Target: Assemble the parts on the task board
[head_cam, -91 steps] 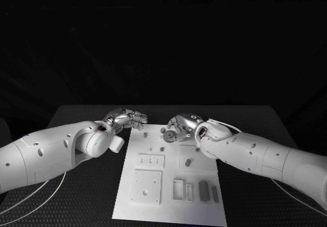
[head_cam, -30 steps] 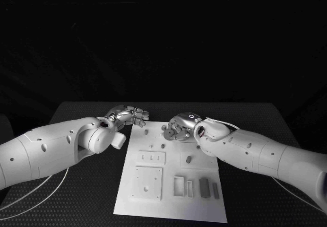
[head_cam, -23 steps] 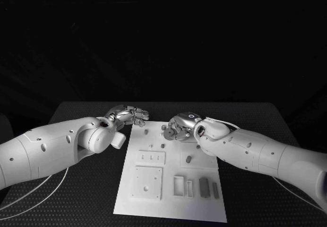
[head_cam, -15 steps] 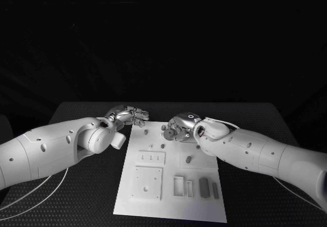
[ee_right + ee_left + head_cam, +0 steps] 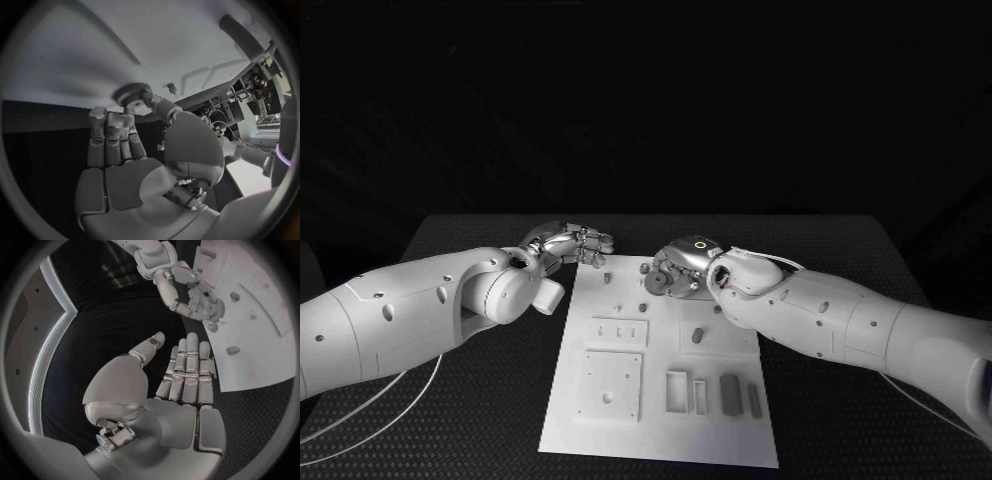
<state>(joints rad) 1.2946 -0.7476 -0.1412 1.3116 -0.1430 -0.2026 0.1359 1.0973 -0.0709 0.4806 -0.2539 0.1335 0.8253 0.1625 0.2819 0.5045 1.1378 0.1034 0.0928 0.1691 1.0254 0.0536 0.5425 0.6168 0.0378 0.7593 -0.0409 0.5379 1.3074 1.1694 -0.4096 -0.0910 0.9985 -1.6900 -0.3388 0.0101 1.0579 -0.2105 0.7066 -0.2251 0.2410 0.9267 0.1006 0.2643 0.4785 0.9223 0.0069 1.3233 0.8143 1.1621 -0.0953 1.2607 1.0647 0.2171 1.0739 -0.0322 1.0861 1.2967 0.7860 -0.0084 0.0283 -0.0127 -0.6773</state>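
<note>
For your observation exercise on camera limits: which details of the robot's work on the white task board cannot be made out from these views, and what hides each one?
- Head view: the far right part of the white task board is covered by the right hand.
- Head view: the small round toothed grey part is too small to show how it is pinched.
- Left wrist view: the left hand covers part of the board's edge.

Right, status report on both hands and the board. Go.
Right hand pinches a round grey part over the task board. Left hand open, at the board's far left corner. Nothing blocking.
</note>
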